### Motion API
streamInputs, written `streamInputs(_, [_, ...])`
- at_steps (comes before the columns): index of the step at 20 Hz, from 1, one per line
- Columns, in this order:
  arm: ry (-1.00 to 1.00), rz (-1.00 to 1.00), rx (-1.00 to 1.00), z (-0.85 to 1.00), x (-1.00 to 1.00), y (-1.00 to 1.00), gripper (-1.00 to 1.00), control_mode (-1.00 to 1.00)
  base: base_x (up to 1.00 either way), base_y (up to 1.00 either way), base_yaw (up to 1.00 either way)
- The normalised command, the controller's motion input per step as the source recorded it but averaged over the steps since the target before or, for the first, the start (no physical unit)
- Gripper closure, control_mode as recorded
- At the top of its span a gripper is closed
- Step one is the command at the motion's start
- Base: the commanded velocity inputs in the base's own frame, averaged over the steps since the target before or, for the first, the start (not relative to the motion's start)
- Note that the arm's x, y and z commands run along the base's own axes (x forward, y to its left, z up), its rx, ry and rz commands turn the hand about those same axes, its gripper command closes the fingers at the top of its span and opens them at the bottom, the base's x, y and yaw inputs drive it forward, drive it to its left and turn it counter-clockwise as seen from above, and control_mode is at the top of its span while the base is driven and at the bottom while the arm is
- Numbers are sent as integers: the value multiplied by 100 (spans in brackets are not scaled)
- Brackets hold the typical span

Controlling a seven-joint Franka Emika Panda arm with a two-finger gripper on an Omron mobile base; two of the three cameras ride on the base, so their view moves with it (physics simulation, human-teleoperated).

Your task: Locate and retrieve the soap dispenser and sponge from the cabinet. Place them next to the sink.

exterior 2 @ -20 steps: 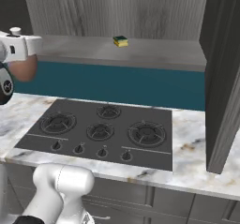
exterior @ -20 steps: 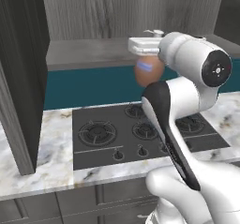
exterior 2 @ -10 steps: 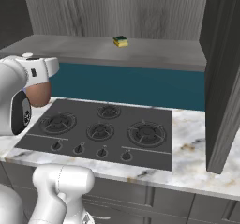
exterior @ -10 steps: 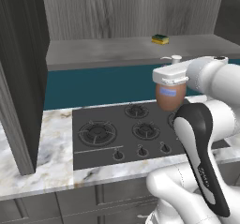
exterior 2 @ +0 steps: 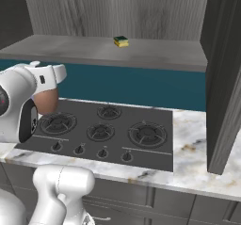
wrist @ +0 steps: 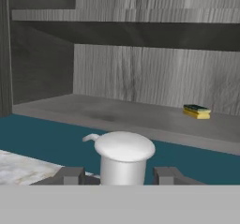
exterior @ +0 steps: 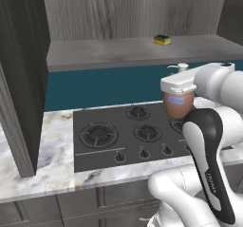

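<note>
One cabinet (exterior: 133, 12), dark wood grain, spans the wall, with one light grey shelf (exterior: 118, 52) open to view and a dark side panel (exterior: 21, 74) standing at the left in the left base view. A teal wall strip runs below the shelf.

One marble counter (exterior: 52, 169) lies beneath, and one black stovetop (exterior: 123, 136) is set into it. The right base view shows four burners and a row of four knobs along its front edge. Grey base cabinets sit under the counter.

One white arm (exterior: 209, 140) rises in front of the counter, its dark-jointed link partly covering the right end of the stovetop in the left base view.

One soap dispenser (exterior: 178, 102), a reddish-brown bottle with a pale blue label and white pump top, hangs upright in the air over the right side of the stovetop, below the shelf's level and clear of the surface. The gripper (wrist: 122, 176) is clamped on it: in the hand view the two dark fingertips (wrist: 70, 176) stand at either side of the white pump neck.

One sponge (exterior 2: 121, 41), yellow with a dark green top, lies flat on the shelf towards the back wall, well apart from the bottle, with open shelf around it.
</note>
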Motion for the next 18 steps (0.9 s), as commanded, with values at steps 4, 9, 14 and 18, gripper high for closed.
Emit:
streamInputs(4, [0,0,0,0,0,0,100,-100,0,0,0])
streamInputs(9, [0,0,0,0,0,0,100,100,-12,-5,-1])
streamInputs(14, [0,0,0,0,0,0,100,100,-38,-7,-3])
streamInputs(18, [0,0,0,0,0,0,100,100,-47,-2,-4])
